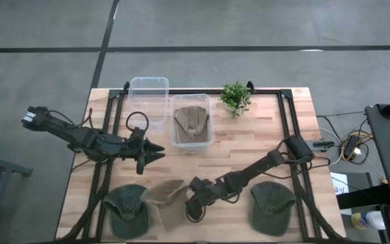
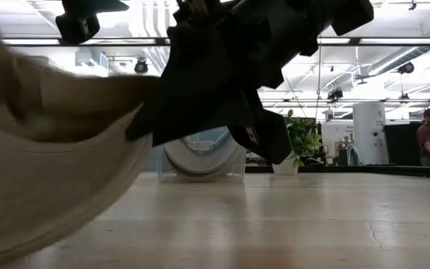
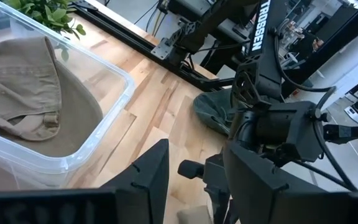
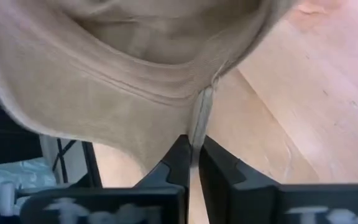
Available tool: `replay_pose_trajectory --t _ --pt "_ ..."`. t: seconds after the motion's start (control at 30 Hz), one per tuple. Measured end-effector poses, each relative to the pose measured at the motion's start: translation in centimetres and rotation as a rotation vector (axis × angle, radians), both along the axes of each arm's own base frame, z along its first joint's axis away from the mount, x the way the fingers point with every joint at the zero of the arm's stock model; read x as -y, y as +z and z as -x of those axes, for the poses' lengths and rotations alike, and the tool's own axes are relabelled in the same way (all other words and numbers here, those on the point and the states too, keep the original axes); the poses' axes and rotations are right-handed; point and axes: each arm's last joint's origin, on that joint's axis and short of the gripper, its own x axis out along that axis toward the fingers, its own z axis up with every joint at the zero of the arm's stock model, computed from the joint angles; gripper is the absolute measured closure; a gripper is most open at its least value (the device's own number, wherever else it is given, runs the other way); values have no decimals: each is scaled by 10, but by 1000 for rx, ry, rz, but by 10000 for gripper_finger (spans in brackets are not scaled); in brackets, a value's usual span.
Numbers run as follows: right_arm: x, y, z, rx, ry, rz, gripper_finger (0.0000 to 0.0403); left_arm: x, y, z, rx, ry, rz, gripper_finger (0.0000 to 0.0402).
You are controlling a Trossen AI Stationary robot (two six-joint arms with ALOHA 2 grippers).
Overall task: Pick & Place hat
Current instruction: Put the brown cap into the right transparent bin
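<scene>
A tan hat (image 1: 166,200) lies near the table's near edge, between two green hats (image 1: 127,210) (image 1: 273,207). My right gripper (image 1: 190,203) (image 4: 193,163) reaches in from the right and is shut on the tan hat (image 4: 123,93). In the low view that hat (image 2: 43,172) fills the left side. My left gripper (image 1: 160,152) (image 3: 194,177) hovers open over the table's middle, beside a clear bin (image 1: 210,139) that holds another tan hat (image 1: 191,123) (image 3: 23,87). My right gripper pinches the tan hat's rim at a stitched seam (image 4: 199,118) between its two fingertips (image 4: 178,158). The fingers come at it from the table's right, slanting down. In the low view the held edge (image 2: 129,119) is raised, while the hat's lower part (image 2: 28,239) seems to rest on the table.
An empty clear bin (image 1: 147,95) stands at the far edge, left of the filled one. A small potted plant (image 1: 235,97) sits to the right of the bins. The wood between the bins and the near hats (image 1: 249,146) is bare. A person (image 2: 428,138) stands far behind the table.
</scene>
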Motion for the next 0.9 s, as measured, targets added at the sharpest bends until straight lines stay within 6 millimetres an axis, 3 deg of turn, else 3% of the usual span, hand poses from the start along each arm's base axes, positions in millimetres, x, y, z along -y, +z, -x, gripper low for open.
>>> replay_pose_trajectory --t 0.17,0.37,0.9 --pt "0 5 1 -5 32 -16 389 0 0 0 0 0 1 257" --pt "3 34 10 6 56 3 390 0 4 0 38 -11 -31 257" --pt "48 150 62 119 -131 180 391 -1 38 3 338 -33 -307 257"
